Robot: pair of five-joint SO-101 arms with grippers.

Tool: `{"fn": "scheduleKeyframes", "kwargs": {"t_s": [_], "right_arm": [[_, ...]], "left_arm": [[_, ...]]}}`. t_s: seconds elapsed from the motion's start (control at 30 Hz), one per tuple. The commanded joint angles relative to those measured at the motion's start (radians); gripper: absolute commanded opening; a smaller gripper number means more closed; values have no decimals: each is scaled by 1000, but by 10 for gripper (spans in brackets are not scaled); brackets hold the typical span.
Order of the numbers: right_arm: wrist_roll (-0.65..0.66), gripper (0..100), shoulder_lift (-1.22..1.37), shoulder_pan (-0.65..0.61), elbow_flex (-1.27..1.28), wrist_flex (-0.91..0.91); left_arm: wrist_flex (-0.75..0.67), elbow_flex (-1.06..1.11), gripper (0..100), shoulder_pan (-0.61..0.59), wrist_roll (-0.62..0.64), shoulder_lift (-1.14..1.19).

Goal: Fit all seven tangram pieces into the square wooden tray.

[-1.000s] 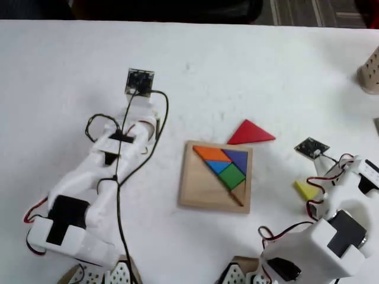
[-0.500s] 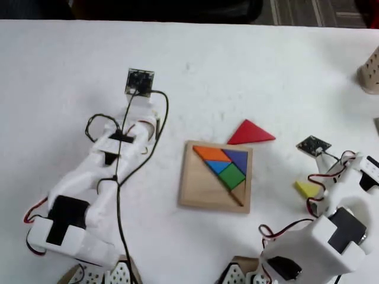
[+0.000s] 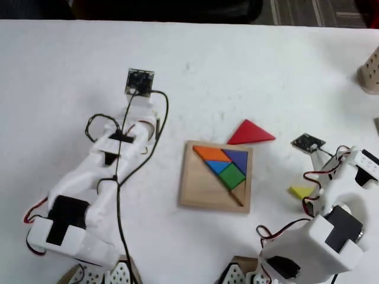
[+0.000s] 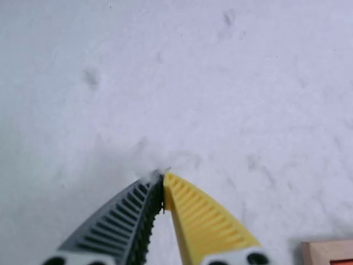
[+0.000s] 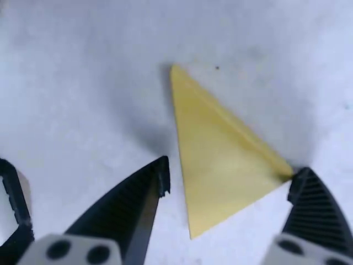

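Covering nearly the whole high view, the white desk (image 3: 249,65) carried two white arms. The left arm (image 3: 100,177) lay stretched from the near left toward the middle. The right arm (image 3: 328,231) stood at the near right edge, trailing red and black wires.

Between the arms sat the square wooden tray (image 3: 198,189), its left half bare wood. Its right half held five pieces packed edge to edge. At the far side were an orange piece (image 3: 210,153) and a purple piece (image 3: 238,158). A blue triangle (image 3: 218,167) and a green square (image 3: 233,176) sat below them, and a brown triangle (image 3: 238,192) lay nearest.

A red triangle (image 3: 250,132) lay flat on the desk just beyond the tray's far right corner. A perforated beige object (image 3: 370,71) stood at the far right edge.

A yellow triangle (image 3: 301,191) lay flat on the desk to the right of the tray, apart from it and close beside the right arm. In the right wrist view the right fingers (image 5: 129,204) were spread wide to either side of this triangle. One black tip met a corner of the piece and the other stood clear of it.

The left fingers (image 4: 161,193), one grey and one yellow, were pressed together with nothing between them, their tips down at the desk. They were to the left of the tray, whose corner showed near them in the left wrist view.
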Motion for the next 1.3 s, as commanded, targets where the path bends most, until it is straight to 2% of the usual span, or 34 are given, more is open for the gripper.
{"fn": "scheduleKeyframes", "kwargs": {"t_s": [0.0,0.1,0.27,0.37,0.53,0.73,0.93,1.27], "right_arm": [[-2,231,10,-24,-11,-39],[-5,211,28,-33,-11,-79],[3,330,24,-33,-11,-77],[3,361,5,-41,-11,-82],[55,361,-56,-94,-28,-84],[58,352,-70,-136,-28,-84],[58,287,-70,-93,-26,-84],[60,287,-74,-50,-26,-84]], "left_arm": [[-28,-28,27,-16,-9,-5],[-28,-28,27,-16,-9,-5],[-28,-28,27,-16,-9,-5],[-28,-28,27,-16,-9,-5],[-28,-28,27,-16,-9,-5],[-28,-28,27,-16,-9,-5],[-28,-28,27,-16,-9,-5],[-28,-28,27,-16,-9,-5]]}}
